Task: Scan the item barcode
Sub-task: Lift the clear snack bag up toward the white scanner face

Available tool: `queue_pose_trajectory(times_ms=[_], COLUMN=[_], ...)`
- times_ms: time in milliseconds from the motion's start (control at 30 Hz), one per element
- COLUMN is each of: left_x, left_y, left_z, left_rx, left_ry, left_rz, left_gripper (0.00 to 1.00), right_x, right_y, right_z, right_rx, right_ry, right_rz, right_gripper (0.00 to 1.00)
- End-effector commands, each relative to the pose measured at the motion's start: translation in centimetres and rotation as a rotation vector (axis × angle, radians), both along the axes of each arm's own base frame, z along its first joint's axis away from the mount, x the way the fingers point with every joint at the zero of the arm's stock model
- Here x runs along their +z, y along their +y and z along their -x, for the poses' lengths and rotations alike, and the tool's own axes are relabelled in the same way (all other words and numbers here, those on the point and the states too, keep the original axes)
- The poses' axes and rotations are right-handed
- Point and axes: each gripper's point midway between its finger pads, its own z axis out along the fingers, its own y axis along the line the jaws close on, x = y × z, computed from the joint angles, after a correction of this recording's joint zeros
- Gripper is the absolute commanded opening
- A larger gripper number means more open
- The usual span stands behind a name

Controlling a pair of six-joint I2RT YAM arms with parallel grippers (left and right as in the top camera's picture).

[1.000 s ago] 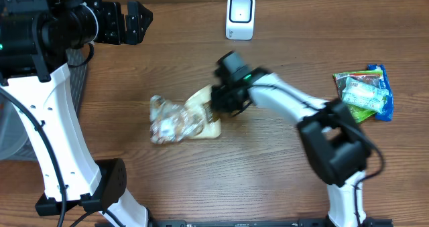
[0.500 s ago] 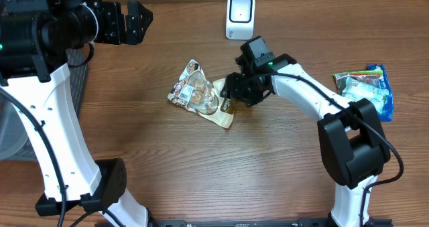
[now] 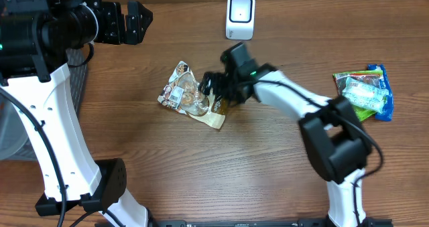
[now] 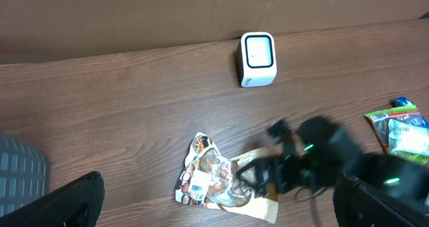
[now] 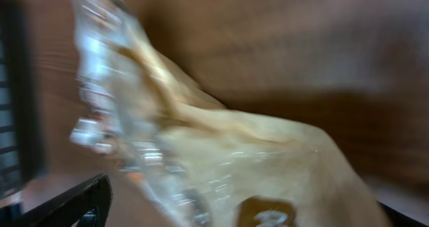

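Lying unheld, barcode up, the snack bag sits between the right gripper's spread jaws, likely for regrasping; the left gripper gapes idle.

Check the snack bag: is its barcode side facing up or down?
Up. The snack bag lies on the table with its white barcode label showing to the overhead camera.
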Motion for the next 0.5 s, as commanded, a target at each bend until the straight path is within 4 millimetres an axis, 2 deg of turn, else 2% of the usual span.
queue_pose_trajectory(times_ms=[0, 67, 133, 200, 267, 433, 467], left_x=[0.0, 0.0, 0.0, 0.0, 0.0, 0.0, 0.0], left_y=[-0.3, -0.3, -0.3, -0.3, -0.3, -0.3, -0.3], left_z=[-0.1, -0.1, -0.1, -0.1, -0.1, -0.1, -0.1], left_rx=[-0.026, -0.026, -0.026, -0.026, -0.026, -0.026, -0.026], left_ry=[-0.007, -0.007, -0.007, -0.008, -0.007, -0.008, -0.007], left_rz=[-0.003, -0.003, -0.003, -0.003, -0.003, -0.003, -0.003], left_gripper=[1.0, 1.0, 1.0, 1.0, 1.0, 1.0, 0.99], right_x=[-4.7, -5.4, -5.7, -5.8, -5.8, -6.0, -5.9], right_y=[0.4, 0.9, 1.2, 1.3, 1.3, 0.7, 0.7], right_z=[1.2, 1.6, 1.8, 1.9, 2.0, 2.0, 2.0], right_rx=[-0.165, -0.176, -0.17, -0.167, -0.167, -0.175, -0.17], right_ry=[0.118, 0.139, 0.139, 0.138, 0.143, 0.156, 0.162], right_rz=[0.084, 0.078, 0.08, 0.083, 0.086, 0.095, 0.084], right_gripper=[0.97, 0.93, 0.82, 0.67, 0.46, 0.04, 0.04])
